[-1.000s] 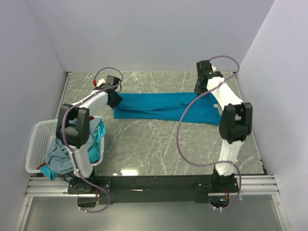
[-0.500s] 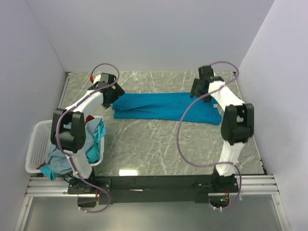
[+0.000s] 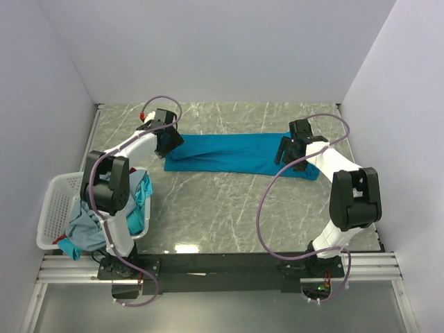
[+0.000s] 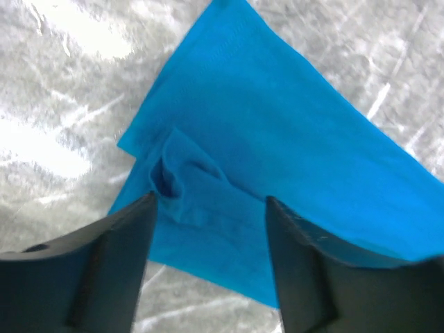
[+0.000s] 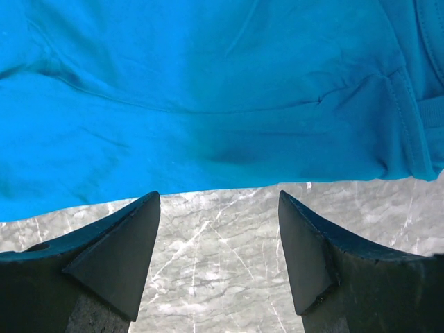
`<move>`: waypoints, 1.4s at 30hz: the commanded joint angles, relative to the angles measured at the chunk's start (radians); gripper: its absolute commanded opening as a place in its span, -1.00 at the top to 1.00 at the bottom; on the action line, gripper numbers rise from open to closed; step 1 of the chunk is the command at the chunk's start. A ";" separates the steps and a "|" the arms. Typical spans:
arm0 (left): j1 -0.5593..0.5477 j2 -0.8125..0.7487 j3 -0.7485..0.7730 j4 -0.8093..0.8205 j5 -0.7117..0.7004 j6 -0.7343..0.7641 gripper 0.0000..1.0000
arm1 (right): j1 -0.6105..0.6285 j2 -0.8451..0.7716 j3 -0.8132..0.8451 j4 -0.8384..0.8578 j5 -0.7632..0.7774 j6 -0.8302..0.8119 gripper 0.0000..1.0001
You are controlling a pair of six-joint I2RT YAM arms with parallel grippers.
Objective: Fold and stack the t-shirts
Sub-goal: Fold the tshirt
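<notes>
Both arms have let go of the cloth and moved since a second ago: the left one bobbed away and came back to the shirt's left end, and the right one slid from the far corner toward the near side. On the far left, the white basket [image 3: 50,211] sits by the near edge of the worktop [image 3: 222,208], with the other t-shirts [image 3: 83,232], grey-blue and teal, heaped in it and hanging over its right rim. Next comes the left pincer [image 4: 208,208], over the left end of the bright blue t-shirt [image 3: 229,152]. Its two fingers are apart with nothing between them, and a small rumpled pocket of cloth lies just below. The shirt lies on the far half of the worktop as a long band running left to right, and it looks folded along its length. Over its right end hangs the right pincer [image 5: 218,201], its fingers wide apart too and holding nothing, just above the near edge where blue meets grey stone. I think the long fold is done and the short fold comes next. For that, a pincer must pinch one end, all layers together, lift it, and carry it over to the other end so the corners meet
</notes>
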 commanded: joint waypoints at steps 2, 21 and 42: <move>0.004 0.054 0.070 -0.025 -0.048 0.011 -0.23 | 0.000 -0.037 -0.008 0.033 0.036 0.011 -0.51; 0.067 0.075 0.113 -0.026 -0.041 -0.029 0.99 | -0.040 -0.037 -0.038 0.041 0.067 0.008 -0.51; 0.108 0.028 0.052 0.024 0.035 -0.015 -0.17 | -0.057 -0.023 -0.048 0.047 0.088 0.006 -0.51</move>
